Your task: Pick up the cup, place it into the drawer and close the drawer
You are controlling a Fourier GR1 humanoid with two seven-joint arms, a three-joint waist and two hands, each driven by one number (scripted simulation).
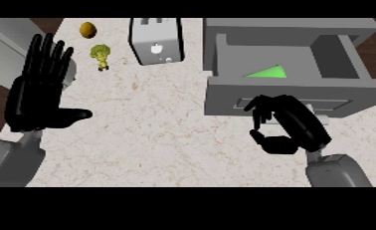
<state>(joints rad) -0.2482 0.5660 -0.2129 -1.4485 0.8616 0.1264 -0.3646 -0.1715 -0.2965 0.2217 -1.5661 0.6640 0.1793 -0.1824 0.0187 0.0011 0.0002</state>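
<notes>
The grey drawer (pixel 220 94) stands pulled open at the right of the counter. Inside it lies the green cup (pixel 268 72), of which only a wedge shows above the drawer's front wall. My right hand (pixel 290 122) is just in front of that front panel, fingers and thumb curled with nothing seen between them, its fingertips close to the pale handle (pixel 317 108). Whether they touch the panel I cannot tell. At the left edge my left hand (pixel 37 94) rests open, fingers up, away from the drawer.
A grey toaster (pixel 155 40) stands at the back, left of the drawer. A brown oval item (pixel 88 29) and a small piece of broccoli (pixel 101 55) lie at the back left. Beige marbled counter (pixel 161 124) spreads between my hands.
</notes>
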